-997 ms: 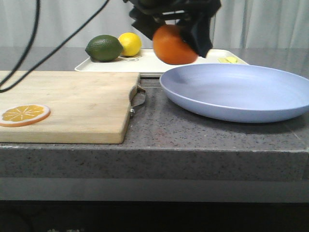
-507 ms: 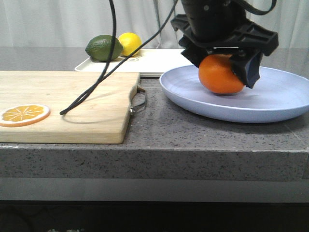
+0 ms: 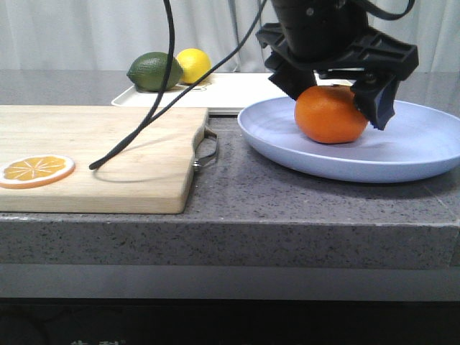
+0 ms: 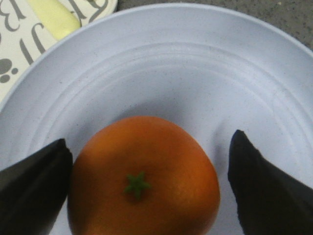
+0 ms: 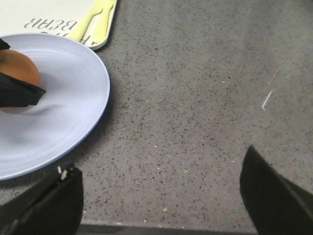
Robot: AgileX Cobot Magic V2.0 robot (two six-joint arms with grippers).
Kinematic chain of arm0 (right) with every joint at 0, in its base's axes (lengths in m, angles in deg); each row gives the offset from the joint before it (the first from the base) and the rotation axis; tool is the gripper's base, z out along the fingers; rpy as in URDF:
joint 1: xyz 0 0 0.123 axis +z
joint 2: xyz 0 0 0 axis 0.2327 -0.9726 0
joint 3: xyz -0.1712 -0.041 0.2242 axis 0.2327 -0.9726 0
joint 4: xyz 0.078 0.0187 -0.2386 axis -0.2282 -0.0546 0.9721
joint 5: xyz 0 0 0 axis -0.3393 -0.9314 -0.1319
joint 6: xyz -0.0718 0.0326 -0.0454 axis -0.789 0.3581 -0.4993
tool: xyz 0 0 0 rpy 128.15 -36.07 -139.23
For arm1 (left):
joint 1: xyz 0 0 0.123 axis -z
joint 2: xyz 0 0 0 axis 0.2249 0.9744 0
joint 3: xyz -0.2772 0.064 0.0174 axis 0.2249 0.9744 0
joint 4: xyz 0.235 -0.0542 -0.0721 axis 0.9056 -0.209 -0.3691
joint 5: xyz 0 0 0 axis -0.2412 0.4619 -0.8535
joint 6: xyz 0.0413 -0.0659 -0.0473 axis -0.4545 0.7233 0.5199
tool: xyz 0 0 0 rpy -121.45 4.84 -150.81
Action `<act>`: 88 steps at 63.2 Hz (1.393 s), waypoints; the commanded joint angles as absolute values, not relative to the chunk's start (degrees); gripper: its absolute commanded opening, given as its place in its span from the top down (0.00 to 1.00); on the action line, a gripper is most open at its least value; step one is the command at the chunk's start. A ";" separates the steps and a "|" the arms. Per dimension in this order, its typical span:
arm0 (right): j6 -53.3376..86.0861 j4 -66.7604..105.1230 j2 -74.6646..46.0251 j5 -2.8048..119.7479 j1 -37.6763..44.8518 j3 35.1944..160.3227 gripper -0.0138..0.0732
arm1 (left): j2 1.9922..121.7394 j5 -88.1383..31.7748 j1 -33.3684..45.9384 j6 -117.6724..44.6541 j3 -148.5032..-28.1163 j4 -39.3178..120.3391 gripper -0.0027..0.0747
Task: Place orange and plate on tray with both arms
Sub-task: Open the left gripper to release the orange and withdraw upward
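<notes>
The orange (image 3: 329, 115) rests in the lavender-blue plate (image 3: 410, 154), stem up in the left wrist view (image 4: 146, 181). My left gripper (image 3: 334, 99) stands over it, jaws spread. In the left wrist view (image 4: 149, 139) one finger (image 4: 34, 191) is against the fruit and the other (image 4: 264, 191) stands clear of it. The plate (image 4: 195, 58) lies on the countertop, in front of the white tray (image 3: 230, 90). My right gripper (image 5: 161, 161) is open and empty over bare countertop beside the plate (image 5: 63, 103); the orange (image 5: 19, 68) and tray (image 5: 49, 14) show there too.
A wooden cutting board (image 3: 100, 151) with a metal handle (image 3: 205, 144) lies to the left and carries an orange slice (image 3: 36, 170). A lime (image 3: 154, 70) and a lemon (image 3: 194, 65) sit on the tray's left end. A black cable (image 3: 144, 122) hangs over the board.
My left gripper carried the orange from above the tray rightward and down onto the plate. Its fingers have since spread, and the orange now sits upright on the plate.
</notes>
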State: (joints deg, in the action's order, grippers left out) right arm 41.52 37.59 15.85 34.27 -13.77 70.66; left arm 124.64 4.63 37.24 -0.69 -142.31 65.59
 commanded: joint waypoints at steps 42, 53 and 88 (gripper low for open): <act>40.84 34.73 12.17 33.96 -14.12 73.94 0.09 | 77.31 -3.76 31.33 2.12 -107.37 66.68 0.16; 40.84 32.62 4.28 26.23 -14.12 79.69 0.09 | 64.80 -4.87 27.98 2.65 -93.63 66.68 0.16; 26.75 14.82 -27.00 13.09 -21.11 102.16 0.09 | 48.21 -8.76 27.13 2.65 -79.75 66.68 0.16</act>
